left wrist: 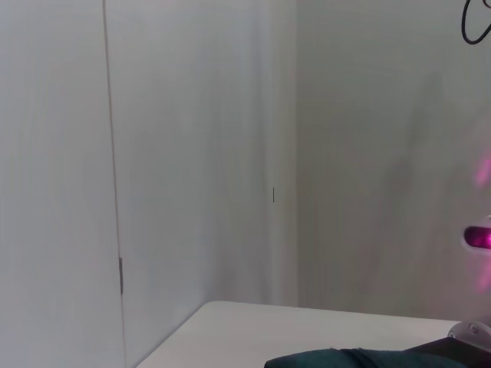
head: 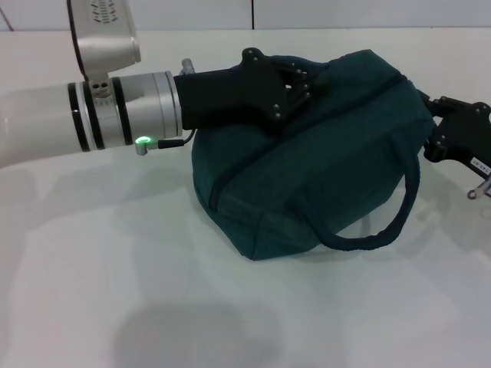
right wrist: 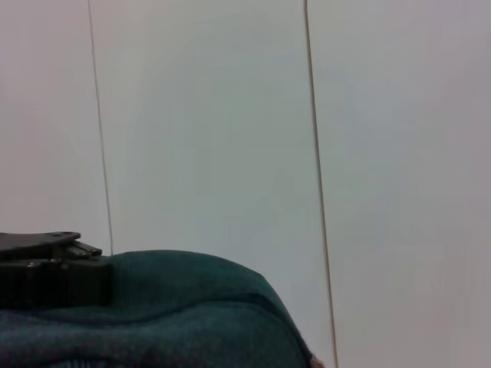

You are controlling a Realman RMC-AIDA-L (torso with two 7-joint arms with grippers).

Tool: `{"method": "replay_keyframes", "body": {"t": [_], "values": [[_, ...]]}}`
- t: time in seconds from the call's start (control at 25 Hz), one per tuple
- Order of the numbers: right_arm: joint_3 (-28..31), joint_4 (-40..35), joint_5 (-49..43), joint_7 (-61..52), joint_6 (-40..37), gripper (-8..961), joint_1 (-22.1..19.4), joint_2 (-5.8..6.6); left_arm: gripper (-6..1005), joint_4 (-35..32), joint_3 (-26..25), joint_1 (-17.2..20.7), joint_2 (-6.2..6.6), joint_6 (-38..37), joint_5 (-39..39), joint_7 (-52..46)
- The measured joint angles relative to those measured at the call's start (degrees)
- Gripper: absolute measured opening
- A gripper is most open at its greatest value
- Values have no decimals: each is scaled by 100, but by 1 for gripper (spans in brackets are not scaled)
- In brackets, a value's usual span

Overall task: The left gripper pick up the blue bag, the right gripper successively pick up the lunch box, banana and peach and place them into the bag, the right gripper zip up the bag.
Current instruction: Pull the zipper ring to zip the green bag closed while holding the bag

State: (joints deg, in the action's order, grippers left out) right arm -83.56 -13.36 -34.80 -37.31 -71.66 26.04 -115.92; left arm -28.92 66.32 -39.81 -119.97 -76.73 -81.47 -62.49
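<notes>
The blue bag (head: 307, 176) lies on the white table in the middle of the head view, one loop handle (head: 383, 230) hanging at its front. My left gripper (head: 299, 83), with silver wrist and green light, reaches across the bag's top and is shut on the fabric there. My right gripper (head: 453, 130) sits against the bag's far right end, its fingertips hidden behind the bag. The bag also shows in the left wrist view (left wrist: 345, 359) and the right wrist view (right wrist: 169, 322), where a black claw part (right wrist: 46, 268) rests on it. Lunch box, banana and peach are out of view.
The white table (head: 153, 291) spreads in front and to the left of the bag. A small silver metal part of my right arm shows at the right edge near my right gripper. A white panelled wall (right wrist: 230, 115) stands behind.
</notes>
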Motion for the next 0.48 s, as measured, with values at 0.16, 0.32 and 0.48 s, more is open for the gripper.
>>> {"method": "replay_keyframes", "body": {"t": [0.16, 0.32, 0.48], "values": [[4, -9, 0, 3, 157, 141, 15, 3, 113, -2, -6, 0, 0, 0, 0, 1], [38, -16, 11, 10, 378, 65, 22, 8, 115, -7, 9, 1, -1, 0, 96, 49], [129, -6, 60, 3, 696, 21, 24, 13, 117, -4, 15, 14, 6, 0, 227, 91]]}}
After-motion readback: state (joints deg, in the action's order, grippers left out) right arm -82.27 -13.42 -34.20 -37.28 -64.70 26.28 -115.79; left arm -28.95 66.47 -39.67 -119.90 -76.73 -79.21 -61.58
